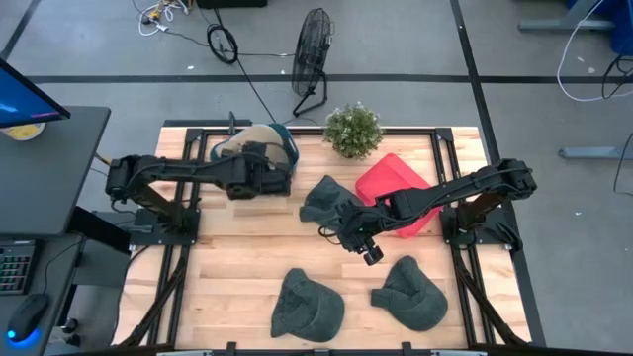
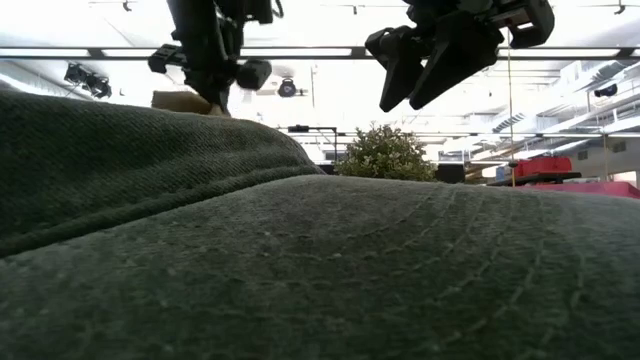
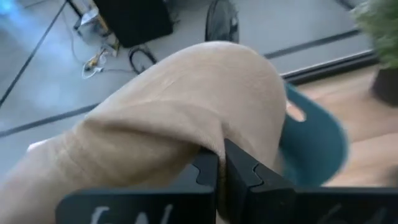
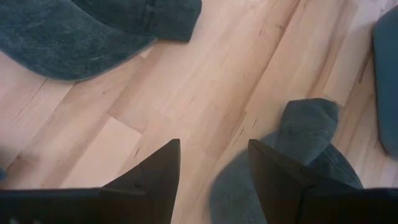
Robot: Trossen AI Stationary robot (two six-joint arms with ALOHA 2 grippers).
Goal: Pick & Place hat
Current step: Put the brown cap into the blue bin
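Observation:
A tan hat [image 1: 259, 141] hangs over a teal bin at the table's far left, and my left gripper [image 1: 269, 170] is shut on the hat; the low view shows the hat [image 2: 185, 100] under that gripper. Three dark green hats lie on the wood: one mid-table [image 1: 326, 203] and two near the front edge [image 1: 307, 302] [image 1: 410, 292]. My right gripper [image 1: 366, 247] hangs open above bare wood between them, touching nothing. Its wrist view shows the open gripper [image 4: 214, 174] with one dark hat [image 4: 93, 31] ahead and another [image 4: 305, 149] beside one finger. My left gripper [image 3: 217, 168] pinches a fold of the tan hat's crown [image 3: 211, 140] between its two shut fingers. The fingers come at it from the table's left, slanting down. The hat is lifted off the table.
A red container [image 1: 401, 193] stands on the right side, under my right arm. A potted plant [image 1: 353, 129] sits at the far edge, also showing in the low view [image 2: 385, 155]. One dark hat [image 2: 320, 270] fills the low view's foreground. Bare wood [image 1: 247, 247] lies left of centre.

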